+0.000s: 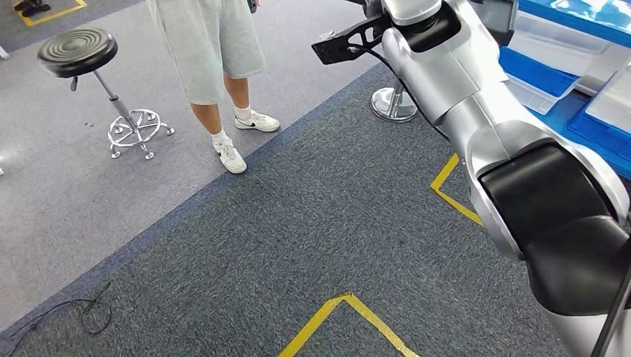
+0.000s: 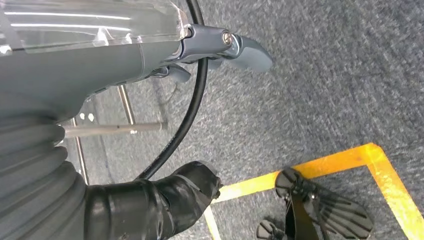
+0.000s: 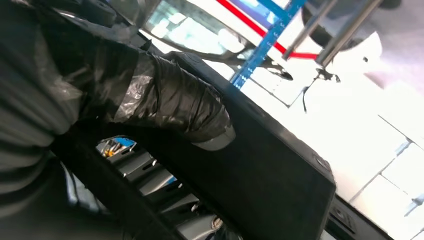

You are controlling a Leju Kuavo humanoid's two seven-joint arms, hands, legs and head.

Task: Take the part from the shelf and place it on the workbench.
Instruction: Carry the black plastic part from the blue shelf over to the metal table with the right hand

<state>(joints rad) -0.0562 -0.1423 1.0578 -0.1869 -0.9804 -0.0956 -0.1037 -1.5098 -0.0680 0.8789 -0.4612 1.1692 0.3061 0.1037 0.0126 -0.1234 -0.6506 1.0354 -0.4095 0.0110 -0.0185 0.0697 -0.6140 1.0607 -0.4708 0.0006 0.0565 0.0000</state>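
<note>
The right hand (image 3: 165, 107) clasps the black part (image 3: 270, 175), thumb wrapped over its edge, held out near the blue shelf (image 1: 580, 97). Carry it level, keeping grip firm while turning toward the workbench. The left hand (image 2: 220, 47) hangs over carpet, fingers loose, holding nothing.

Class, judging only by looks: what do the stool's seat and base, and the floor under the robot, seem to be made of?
Stool seat: black, matte, ringed, probably moulded plastic or rubber. Stool base: shiny, mirror-like, likely chromed metal. Floor: dark speckled, fuzzy texture, apparently short-pile carpet.
</note>
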